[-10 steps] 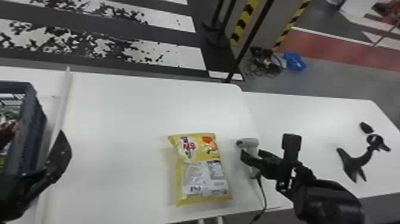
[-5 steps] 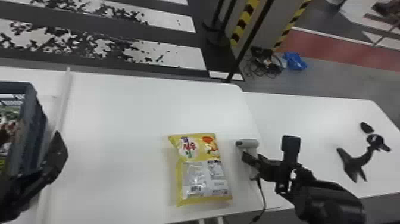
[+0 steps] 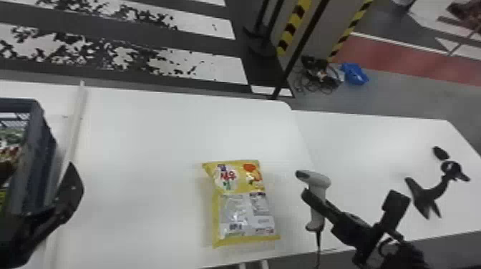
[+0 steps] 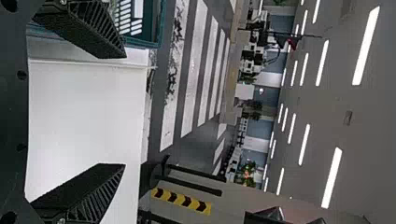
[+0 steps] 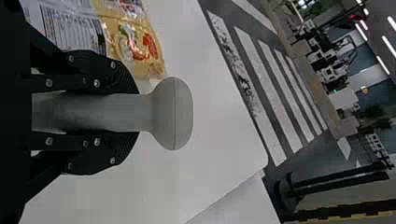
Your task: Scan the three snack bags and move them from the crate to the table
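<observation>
In the head view my left gripper (image 3: 46,214) is at the left edge, beside the crate (image 3: 32,153) that holds snack bags (image 3: 10,153). The left wrist view has the left gripper (image 4: 116,112) with its fingers wide apart and nothing between them. A yellow snack bag (image 3: 243,204) lies flat on the table (image 3: 143,179). To its right my right gripper (image 3: 316,204) is at the white scanner (image 3: 318,182). In the right wrist view the right gripper (image 5: 130,112) is closed around the scanner's handle (image 5: 107,112), its head (image 5: 175,114) beyond the fingertips.
A pale rail (image 3: 73,132) runs along the table between crate and bag. A black stand (image 3: 429,193) stands on the right-hand table (image 3: 358,143). The scanner's cable (image 3: 318,247) hangs toward the front edge. Cables and a blue item (image 3: 354,73) lie on the floor behind.
My left gripper has shifted slightly to the left and down, toward the crate's side. The right gripper has closed on the scanner and moved up with it; the yellow bag has stayed nearly where it was.
</observation>
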Available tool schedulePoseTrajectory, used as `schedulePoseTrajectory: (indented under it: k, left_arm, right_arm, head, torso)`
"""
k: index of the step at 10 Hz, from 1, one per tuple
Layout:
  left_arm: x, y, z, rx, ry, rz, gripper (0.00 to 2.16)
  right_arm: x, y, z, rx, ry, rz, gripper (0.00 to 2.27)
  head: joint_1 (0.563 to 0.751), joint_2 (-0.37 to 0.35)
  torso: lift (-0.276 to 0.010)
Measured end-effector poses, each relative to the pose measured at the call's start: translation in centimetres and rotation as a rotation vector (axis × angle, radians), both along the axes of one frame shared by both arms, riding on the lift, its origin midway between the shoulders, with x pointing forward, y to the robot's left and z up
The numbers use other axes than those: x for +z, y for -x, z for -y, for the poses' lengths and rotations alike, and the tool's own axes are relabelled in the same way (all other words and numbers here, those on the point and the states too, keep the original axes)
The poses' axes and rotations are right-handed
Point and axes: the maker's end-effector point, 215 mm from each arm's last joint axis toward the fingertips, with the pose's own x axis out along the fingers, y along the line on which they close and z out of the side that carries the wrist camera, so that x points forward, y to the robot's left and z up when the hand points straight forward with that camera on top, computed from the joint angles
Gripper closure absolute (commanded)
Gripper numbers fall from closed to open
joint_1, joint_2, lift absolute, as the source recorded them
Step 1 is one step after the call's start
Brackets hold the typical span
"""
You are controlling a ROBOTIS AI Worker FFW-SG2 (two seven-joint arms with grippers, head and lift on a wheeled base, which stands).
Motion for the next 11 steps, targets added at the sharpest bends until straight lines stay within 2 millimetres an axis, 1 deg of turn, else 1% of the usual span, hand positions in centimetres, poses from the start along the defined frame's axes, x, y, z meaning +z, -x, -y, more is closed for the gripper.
schedulePoseTrajectory:
  k: [1, 2, 4, 5, 6, 7, 8, 9, 10, 11]
  left_arm:
    - [-0.3, -0.2, 0.6, -0.009, 0.006, -0.005, 0.03]
    - [-0.4, -0.2, 1.2, -0.015, 0.013, -0.007, 0.03]
    - [-0.4, -0.2, 1.7, -0.004, 0.025, -0.01, 0.03]
    - [-0.5, -0.2, 1.8, 0.004, 0.028, -0.014, 0.03]
    - [-0.6, -0.1, 1.8, 0.016, 0.03, -0.015, 0.03]
    - [-0.5, -0.1, 1.9, 0.021, 0.031, -0.012, 0.03]
    - [-0.2, -0.2, 2.1, 0.02, 0.031, -0.005, 0.03]
    - [0.1, -0.3, 2.2, 0.018, 0.025, 0.001, 0.03]
    - [0.2, -0.3, 2.1, 0.02, 0.014, 0.003, 0.03]
    - [0.2, -0.3, 2.1, 0.022, 0.01, 0.002, 0.03]
  right_arm:
    - [1.7, 1.9, -2.3, 0.016, -0.083, 0.024, 2.24]
    - [2.5, 3.4, -4.9, 0.046, -0.165, 0.008, 2.24]
    - [3.2, 5.8, -10.3, 0.126, -0.306, -0.055, 2.24]
    - [3.5, 7.0, -13.0, 0.173, -0.341, -0.092, 2.24]
    - [3.8, 8.1, -15.2, 0.214, -0.355, -0.119, 2.24]
    - [3.5, 8.8, -16.3, 0.233, -0.356, -0.139, 2.24]
    - [2.6, 9.6, -17.3, 0.249, -0.341, -0.174, 2.24]
    - [1.3, 10.3, -18.3, 0.263, -0.306, -0.216, 2.24]
    - [-0.2, 10.9, -18.7, 0.274, -0.251, -0.258, 2.24]
    - [-1.2, 11.1, -18.7, 0.271, -0.188, -0.265, 2.24]
  head:
    - [0.695, -0.338]
    - [0.695, -0.327]
    - [0.695, -0.257]
    - [0.695, -0.215]
    - [0.695, -0.177]
    - [0.695, -0.157]
    - [0.695, -0.149]
    - [0.695, -0.132]
    - [0.695, -0.121]
    - [0.695, -0.119]
  torso:
    - [-0.062]
    - [-0.062]
    - [-0.062]
    - [-0.062]
    - [-0.062]
    - [-0.062]
    - [-0.062]
    - [-0.062]
    - [-0.062]
    - [-0.062]
